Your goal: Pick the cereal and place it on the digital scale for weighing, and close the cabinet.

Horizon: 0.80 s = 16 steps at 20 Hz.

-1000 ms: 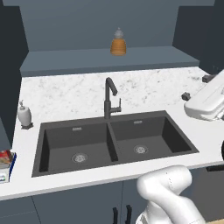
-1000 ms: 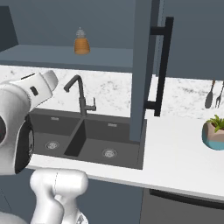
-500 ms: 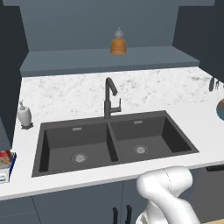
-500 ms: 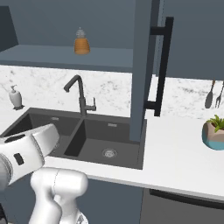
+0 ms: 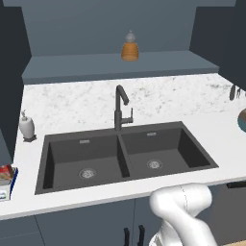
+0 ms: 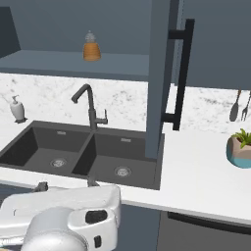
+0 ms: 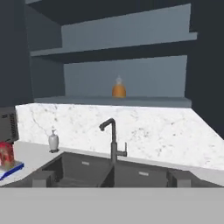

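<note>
The small red cardboard cereal box (image 7: 6, 154) already stands on the blue-edged digital scale (image 7: 12, 169), left of the dark double sink (image 5: 126, 155). The tool (image 7: 109, 178) is wide open and empty. The slate-blue cabinet door (image 6: 159, 78) stands open right of the sink.

The white marbled bench (image 5: 86, 103) carries a dark double sink (image 5: 125, 156) with a black tap (image 5: 120, 108). A soap dispenser (image 5: 26, 127) stands at the sink's left rear corner. At the left front edge the scale (image 5: 8, 188) bears the cereal (image 5: 5, 174). On the right stands a potted plant (image 6: 240, 149). The shelf (image 5: 115, 65) above holds an amber bottle (image 5: 129, 47).
</note>
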### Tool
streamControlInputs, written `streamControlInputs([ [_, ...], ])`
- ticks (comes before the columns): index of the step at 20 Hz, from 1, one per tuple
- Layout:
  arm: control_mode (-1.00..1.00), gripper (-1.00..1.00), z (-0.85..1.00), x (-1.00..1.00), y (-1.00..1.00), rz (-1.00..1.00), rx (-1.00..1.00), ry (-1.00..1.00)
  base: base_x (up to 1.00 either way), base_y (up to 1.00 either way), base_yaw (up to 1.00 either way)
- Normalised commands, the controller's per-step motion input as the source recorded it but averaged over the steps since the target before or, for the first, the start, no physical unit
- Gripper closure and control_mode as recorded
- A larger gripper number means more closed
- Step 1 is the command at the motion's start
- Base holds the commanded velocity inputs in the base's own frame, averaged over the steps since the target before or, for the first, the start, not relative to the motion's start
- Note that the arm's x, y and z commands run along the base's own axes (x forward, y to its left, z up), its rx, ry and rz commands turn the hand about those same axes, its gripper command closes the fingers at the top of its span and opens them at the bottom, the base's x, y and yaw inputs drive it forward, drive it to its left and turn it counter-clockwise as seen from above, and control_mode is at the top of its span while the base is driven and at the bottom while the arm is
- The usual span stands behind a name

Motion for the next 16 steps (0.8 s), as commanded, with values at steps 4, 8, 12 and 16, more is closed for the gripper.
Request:
streamControlInputs([
  [4,-1.0,-1.0,-0.74,0.48,-0.52,0.0,0.43,-0.44,0.0,0.0,0.0],
  [8,-1.0,-1.0,-0.39,0.98,-0.34,0.0,0.49,-0.37,0.0,0.0,0.0],
  [12,-1.0,-1.0,-0.86,0.73,-0.31,0.0,0.53,-0.42,0.0,0.0,0.0],
  [16,-1.0,-1.0,-1.0,0.06,-0.63,0.0,0.46,-0.54,0.0,0.0,0.0],
])
